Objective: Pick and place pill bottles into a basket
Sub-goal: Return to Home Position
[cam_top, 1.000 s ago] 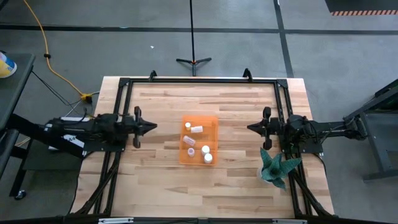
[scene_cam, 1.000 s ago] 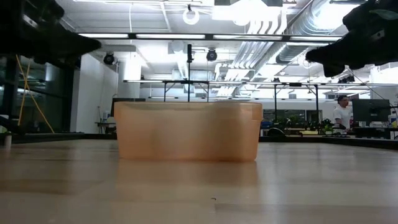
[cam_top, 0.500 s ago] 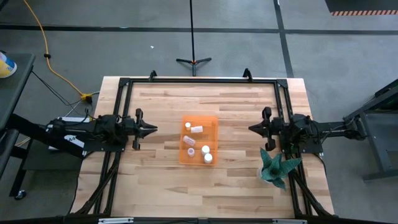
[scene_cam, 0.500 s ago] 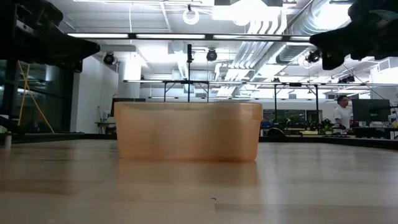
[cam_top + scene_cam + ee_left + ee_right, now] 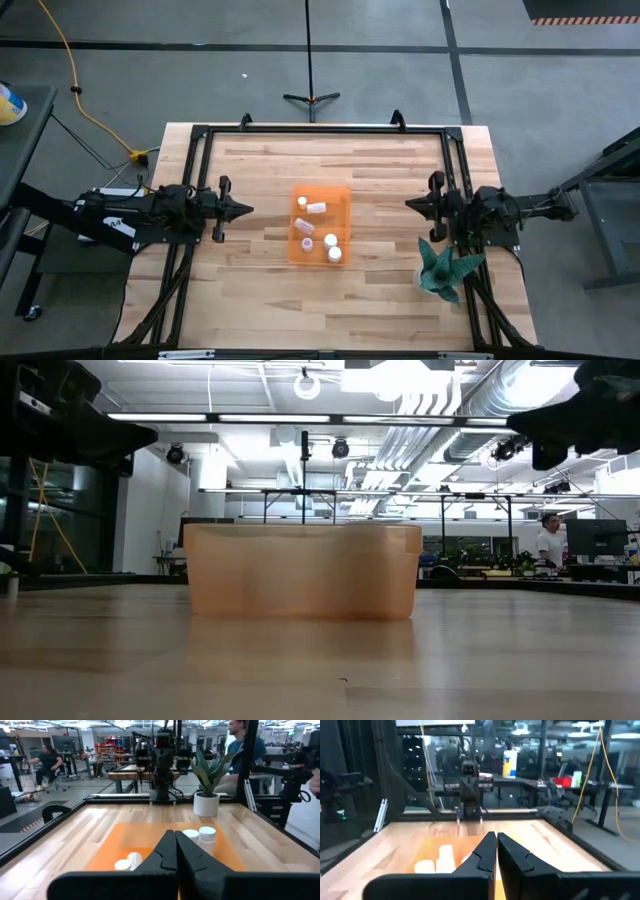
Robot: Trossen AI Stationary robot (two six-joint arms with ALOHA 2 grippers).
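Observation:
The orange basket (image 5: 320, 224) stands at the table's middle and also shows in the low view (image 5: 302, 572). Several white-capped pill bottles lie inside it (image 5: 316, 207), (image 5: 331, 242), seen too in the left wrist view (image 5: 207, 834) and the right wrist view (image 5: 445, 853). My left gripper (image 5: 248, 208) is shut and empty, above the table to the basket's left. My right gripper (image 5: 408, 206) is shut and empty, above the table to the basket's right. Both point at the basket.
A teal spiky plant in a white pot (image 5: 444, 268) stands near the table's right edge, close to my right arm. A black frame (image 5: 320, 128) runs along the far edge and both sides of the table. People show in the room beyond (image 5: 47, 764).
My right gripper has drawn back toward the table's right edge, away from the basket. My left gripper has barely moved. The basket and bottles have stayed still.

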